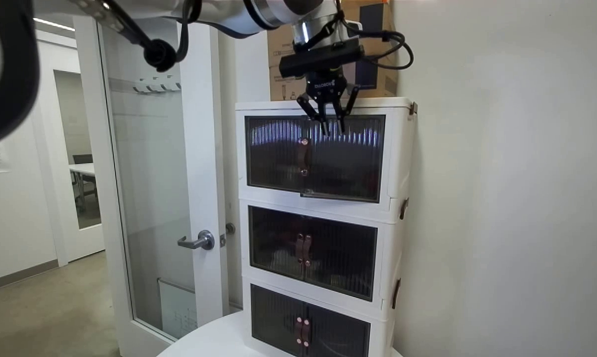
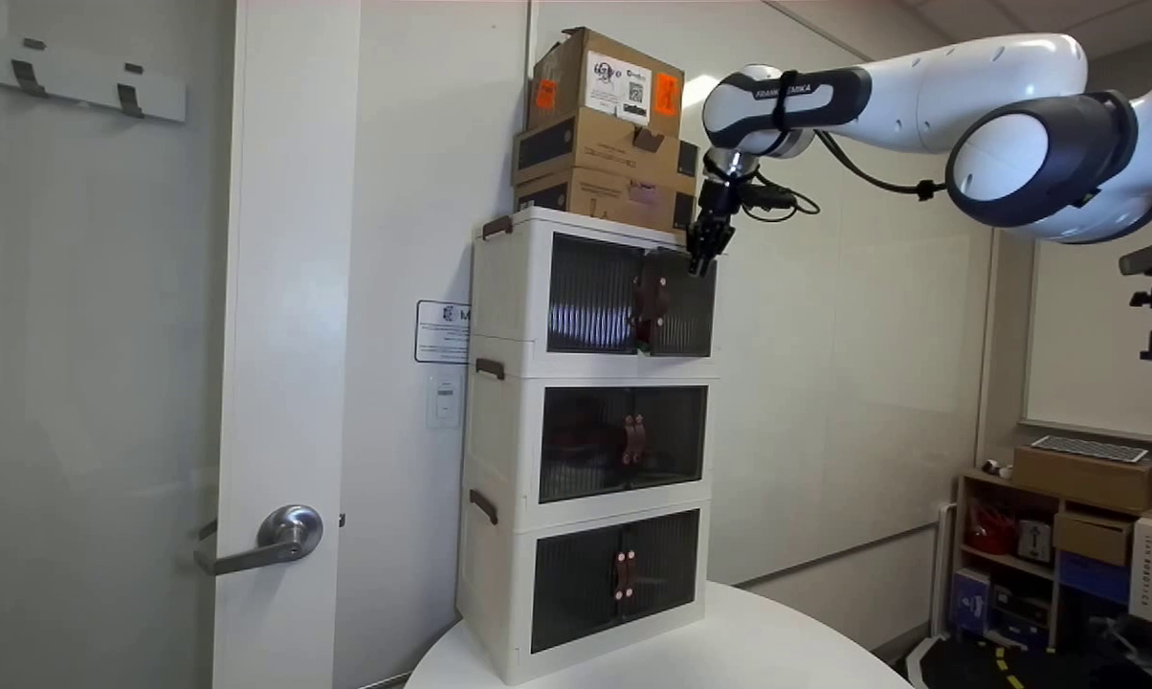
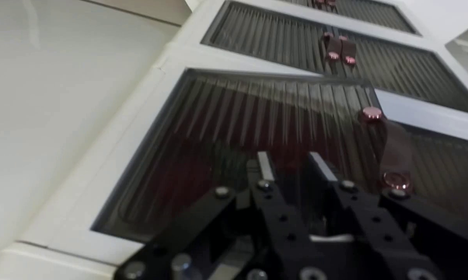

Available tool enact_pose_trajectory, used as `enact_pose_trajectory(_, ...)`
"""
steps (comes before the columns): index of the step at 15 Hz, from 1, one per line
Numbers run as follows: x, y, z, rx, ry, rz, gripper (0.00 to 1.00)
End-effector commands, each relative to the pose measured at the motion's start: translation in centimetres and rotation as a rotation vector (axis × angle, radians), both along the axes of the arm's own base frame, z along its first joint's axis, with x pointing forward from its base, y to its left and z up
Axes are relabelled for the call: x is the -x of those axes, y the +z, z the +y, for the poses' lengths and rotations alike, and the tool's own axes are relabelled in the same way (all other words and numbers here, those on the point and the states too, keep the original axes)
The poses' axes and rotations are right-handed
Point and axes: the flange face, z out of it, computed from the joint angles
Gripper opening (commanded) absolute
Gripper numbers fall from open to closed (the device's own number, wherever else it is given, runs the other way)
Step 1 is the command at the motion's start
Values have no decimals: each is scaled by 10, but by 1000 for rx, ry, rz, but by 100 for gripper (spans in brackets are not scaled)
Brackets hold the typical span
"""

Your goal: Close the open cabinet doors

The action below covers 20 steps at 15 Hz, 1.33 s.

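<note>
The white stacked cabinet (image 1: pixel 400 158) (image 2: pixel 509 297) has three levels of smoky dark doors. The top door under my gripper (image 1: pixel 350 173) (image 2: pixel 688 311) (image 3: pixel 226 116) stands slightly ajar, its handle edge out from the frame. The neighbouring top door (image 1: pixel 273 158) (image 2: pixel 590 297) looks about flush. The middle doors (image 1: pixel 273 243) (image 2: pixel 581 440) and bottom doors (image 1: pixel 276 310) (image 2: pixel 576 588) look shut. My gripper (image 1: pixel 333 133) (image 2: pixel 700 272) (image 3: pixel 288 153) points down in front of the ajar door's upper part. Its fingers are apart with nothing between them. I cannot tell whether they touch the panel.
Cardboard boxes (image 1: pixel 284 64) (image 2: pixel 624 144) stand on the cabinet top behind my gripper. The cabinet stands on a round white table (image 1: pixel 214 342) (image 2: pixel 777 651), close to a wall (image 1: pixel 502 173). A frosted-glass room door (image 1: pixel 149 173) with a lever handle (image 1: pixel 199 241) stands beside it.
</note>
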Motion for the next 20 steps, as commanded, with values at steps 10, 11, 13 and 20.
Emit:
enact_pose_trajectory(10, -45, -50, 10, -7, -12, -212, 0)
enact_pose_trajectory(11, -38, -50, 8, 10, 19, -136, 25)
enact_pose_trajectory(13, -24, -48, 3, 17, 52, -5, 33)
enact_pose_trajectory(20, 38, -9, -19, 50, 61, 311, 85)
